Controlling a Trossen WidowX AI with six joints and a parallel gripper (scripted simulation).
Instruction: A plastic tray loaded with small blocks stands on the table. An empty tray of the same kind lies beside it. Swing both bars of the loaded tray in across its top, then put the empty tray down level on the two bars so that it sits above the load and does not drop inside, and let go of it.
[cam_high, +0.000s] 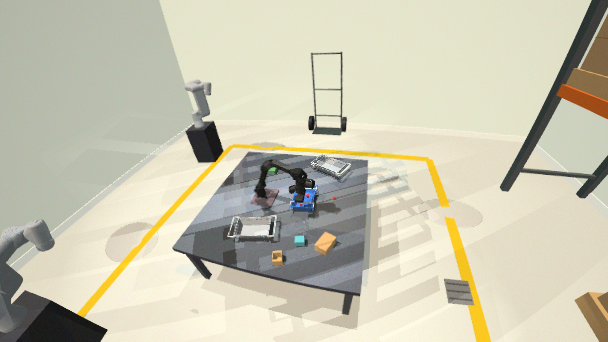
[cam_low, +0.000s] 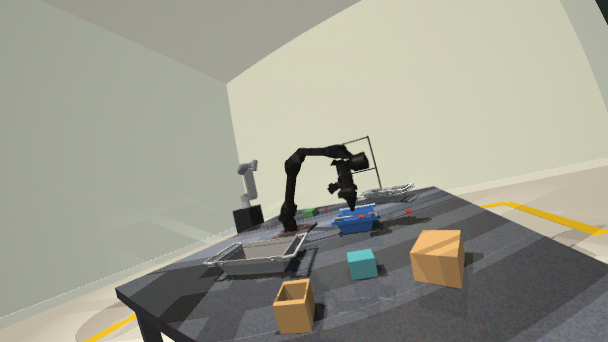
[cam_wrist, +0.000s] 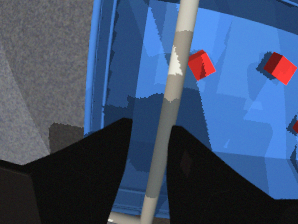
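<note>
"Two grey trays (cam_high: 254, 229) (cam_high: 331, 166) (cam_low: 250, 268) (cam_low: 387, 194) stood on the worktop (cam_high: 215, 245) (cam_low: 390, 310), right?"

"Yes, well apart, with the blue tray (cam_high: 295, 204) (cam_low: 357, 226) (cam_wrist: 240, 125) of red blocks (cam_high: 307, 196) (cam_low: 361, 216) (cam_wrist: 202, 65) between."

"And the fingers (cam_high: 299, 198) (cam_low: 351, 201)?"

"Slightly apart over the blue one, on either side of a pale bar (cam_wrist: 172, 90)."

"Anything in the way?"

"A teal block (cam_high: 299, 240) (cam_low: 362, 264) and two orange boxes (cam_high: 277, 260) (cam_high: 325, 243) (cam_low: 294, 317) (cam_low: 437, 259) sat near the closer grey tray."
</note>
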